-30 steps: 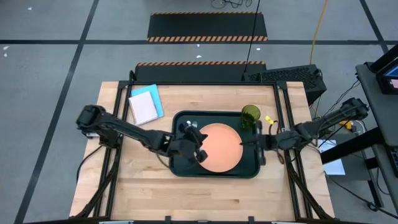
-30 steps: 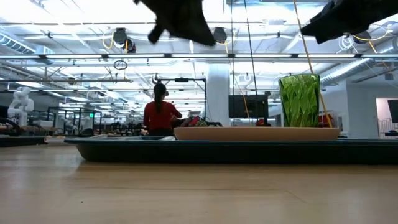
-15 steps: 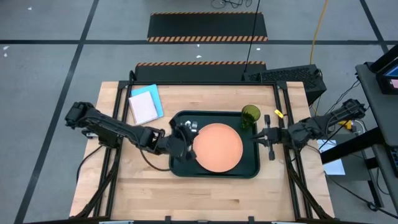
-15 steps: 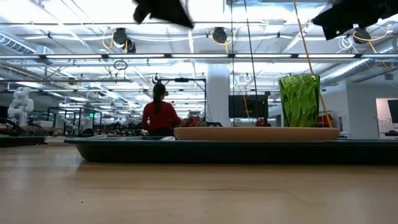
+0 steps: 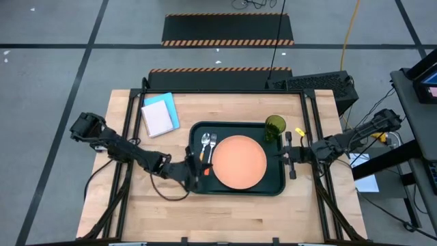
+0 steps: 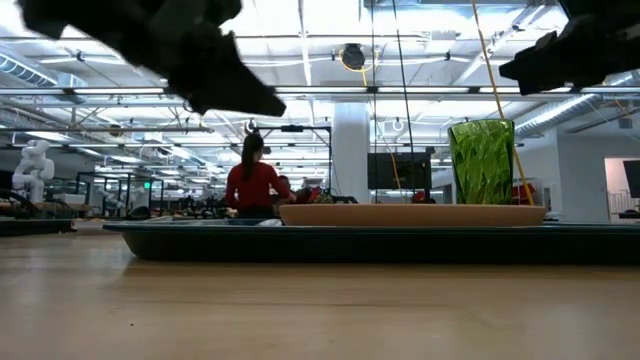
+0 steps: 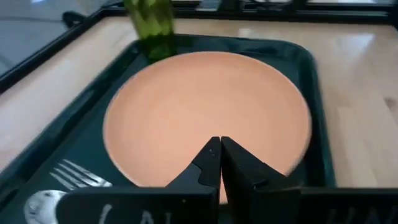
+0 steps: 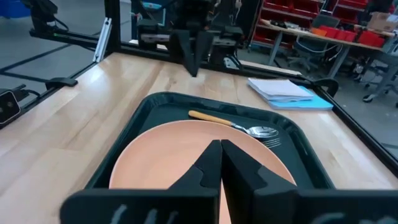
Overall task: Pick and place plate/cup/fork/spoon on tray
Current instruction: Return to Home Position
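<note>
You will find the plate [image 5: 239,162] lying flat at the middle of the tray [image 5: 235,192]. The cup [image 5: 275,126] stands upright in the tray's far right corner. The spoon [image 5: 205,142] and fork [image 5: 213,141] lie side by side at the far left, spoon leftmost. The left gripper [image 7: 219,142] hangs over the tray's left rim, fingers together and empty. The right gripper [image 8: 220,144] hangs at the right rim, likewise closed and empty.

I see a blue and white notebook [image 5: 160,115] lying flat near a far corner of the wooden table [image 5: 225,212]. On the grey floor beyond the table lies a black mat [image 5: 227,30] with orange-striped edges. In the low view, a person in a red top [image 6: 253,187] is far back in the room.
</note>
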